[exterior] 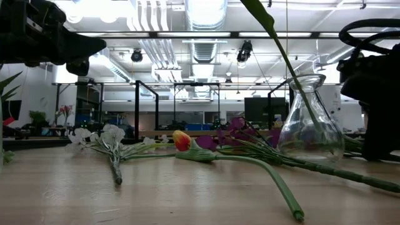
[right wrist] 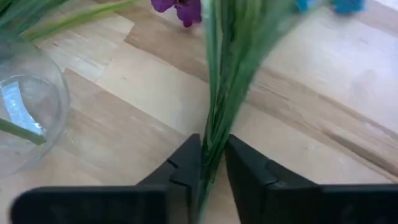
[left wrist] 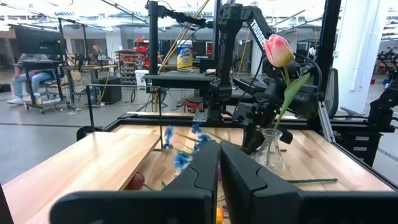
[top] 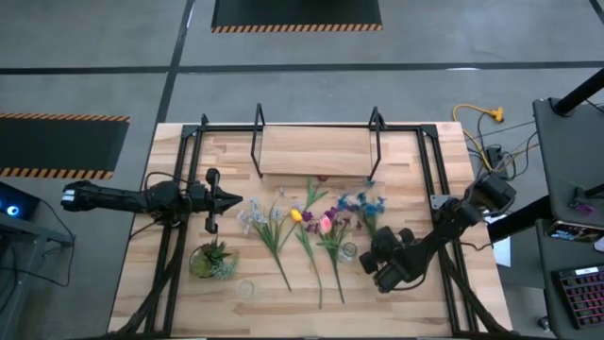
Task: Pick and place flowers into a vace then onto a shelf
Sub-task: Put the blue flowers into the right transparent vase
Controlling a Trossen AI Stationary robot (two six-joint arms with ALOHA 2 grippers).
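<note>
The clear glass vase [top: 349, 250] stands on the table with a pink-headed flower [left wrist: 278, 50] upright in it. Several other flowers [top: 302, 227] lie flat on the table, in front of the wooden shelf [top: 316, 151] at the far side. My right gripper [right wrist: 213, 144] is just right of the vase [right wrist: 25, 118], slanting down, shut on a green flower stem. My left gripper [top: 231, 200] hangs shut over the table's left part, holding nothing, level and pointing toward the flowers. My right gripper pinches a green stem with its narrow leaves [right wrist: 216, 127] between its two fingers. The fingers slant down from the table's right side. The stem runs on past the fingertips toward the blue flower heads [right wrist: 336, 5]; I cannot tell whether it is off the table.
A squat green potted plant [top: 212, 260] stands at the near left, with a small clear thing [top: 247, 288] beside it. Black frame rails [top: 429, 179] run along both sides of the table. Bare wood lies along the near edge.
</note>
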